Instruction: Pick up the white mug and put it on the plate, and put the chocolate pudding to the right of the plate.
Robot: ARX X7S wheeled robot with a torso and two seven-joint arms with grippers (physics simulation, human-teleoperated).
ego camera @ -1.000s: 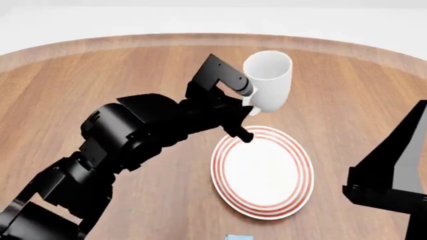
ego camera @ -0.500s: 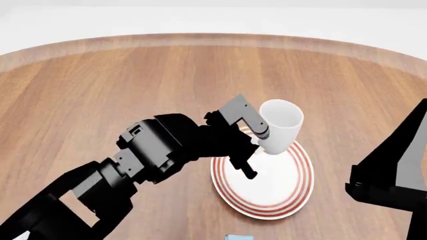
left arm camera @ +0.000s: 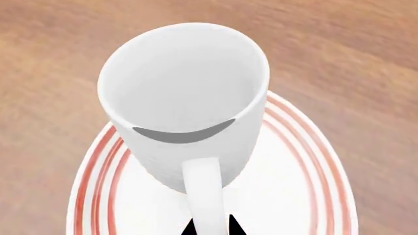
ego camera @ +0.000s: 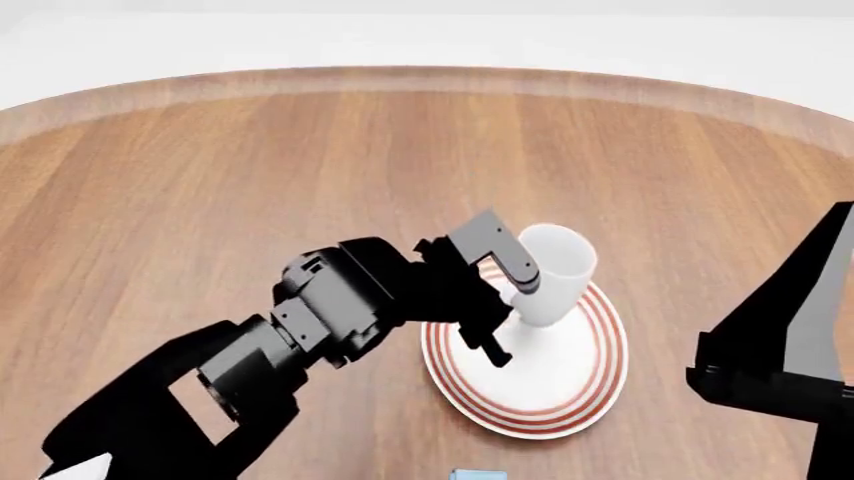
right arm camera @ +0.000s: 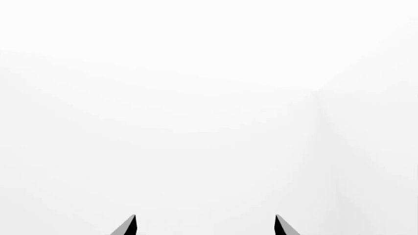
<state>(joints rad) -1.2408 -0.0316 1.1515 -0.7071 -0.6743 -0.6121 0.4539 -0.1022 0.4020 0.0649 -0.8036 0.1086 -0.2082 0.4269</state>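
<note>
White mug [ego camera: 550, 275] upright over the far half of the plate [ego camera: 583, 388], base down at the plate's surface, though contact not certain from the head view. Seen from the left wrist camera, white mug [left arm camera: 186, 103] standing open-mouthed and empty above the red-ringed plate [left arm camera: 307, 191], loop handle pointing back toward the camera. Left gripper [ego camera: 501, 300] clamped on that handle, black fingertips [left arm camera: 232, 226] pressed close on either side of it. Left arm reaching in from the near-left side of the plate across the round wooden table [ego camera: 200, 180].

Right gripper [right arm camera: 204, 226] spread wide, gripping nothing, its two dark tips well apart against a blank white background. Right arm raised at the plate's right side, a black block at the head view's edge, well clear of the plate.

Chocolate pudding [ego camera: 478, 474] only a sliver of light blue at the near edge of the head view, on the near side of the plate, slightly to its left; rest of the carton out of frame.
</note>
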